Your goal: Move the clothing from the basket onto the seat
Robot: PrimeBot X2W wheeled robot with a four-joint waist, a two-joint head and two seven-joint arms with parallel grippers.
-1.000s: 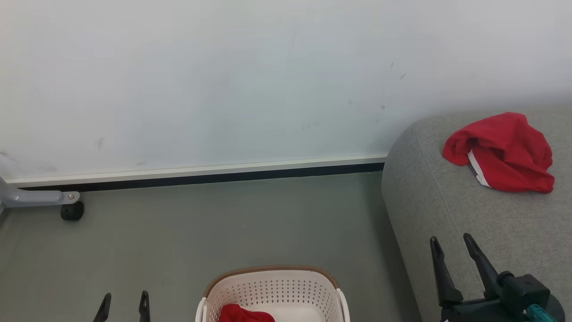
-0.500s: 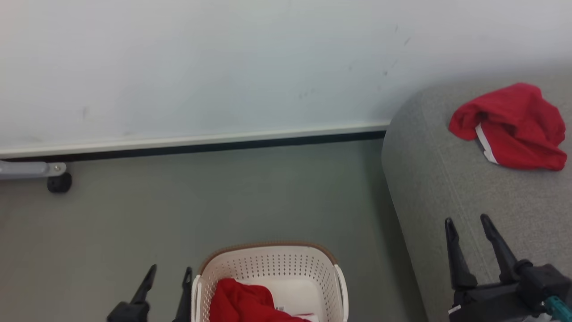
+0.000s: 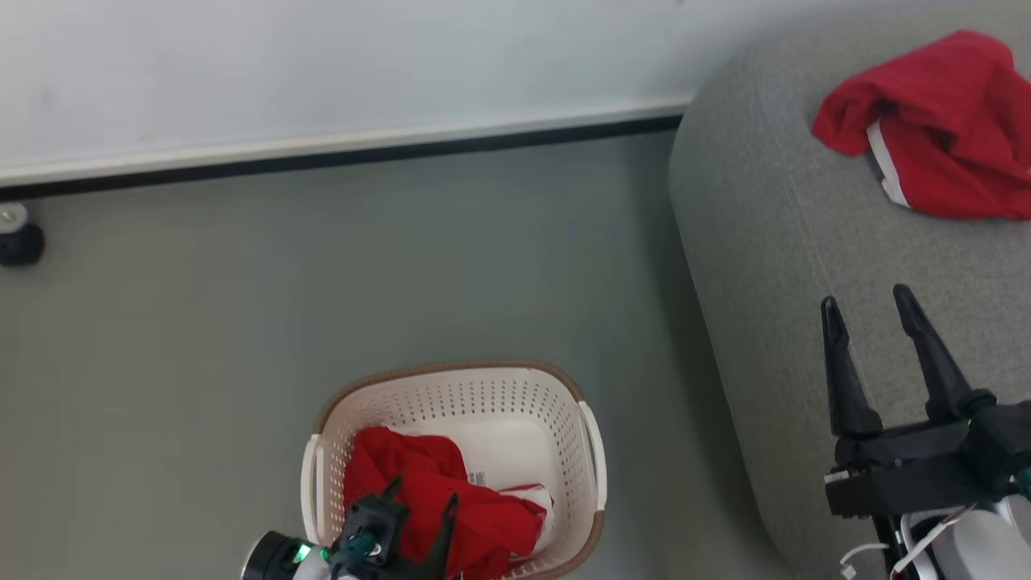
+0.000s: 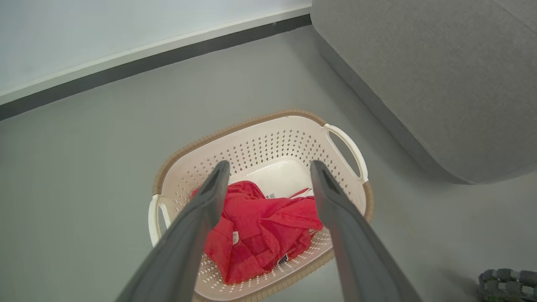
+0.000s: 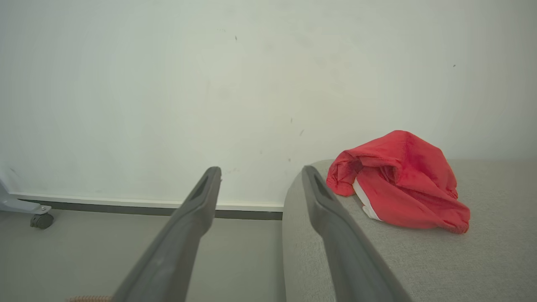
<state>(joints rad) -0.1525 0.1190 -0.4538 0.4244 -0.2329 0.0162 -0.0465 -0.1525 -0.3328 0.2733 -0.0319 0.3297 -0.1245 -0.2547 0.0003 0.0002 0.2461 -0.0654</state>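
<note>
**Head view.** The basket [image 3: 451, 399] is standing on the floor [image 3: 403, 242], near the rounded end of the sofa [image 3: 805, 266] but apart from it. The basket garment [image 3: 419, 475], red and crumpled, is lying inside. It is covering the near-left part of the basket's bottom and leaving the far-right part bare. The left gripper [image 3: 424, 491] is hovering over this garment, its jaws standing wide apart with nothing between them. The sofa garment [image 3: 942, 129], red with white trim, is lying bunched on the sofa near its wall-side edge. The right gripper [image 3: 866, 296] is hanging over the sofa's near part, well apart from that garment, jaws likewise spread and empty.

**Left wrist view.** The left gripper [image 4: 269, 165] is pointing down into the basket [image 4: 272, 147], its fingers framing the basket garment [image 4: 260, 226] from above. The sofa [image 4: 419, 63] is lying to the upper right.

**Right wrist view.** The right gripper [image 5: 261, 169] is pointing toward the wall [image 5: 168, 84]. The sofa garment [image 5: 402, 180] is lying on the sofa [image 5: 419, 260], to the right of the fingers.
</note>
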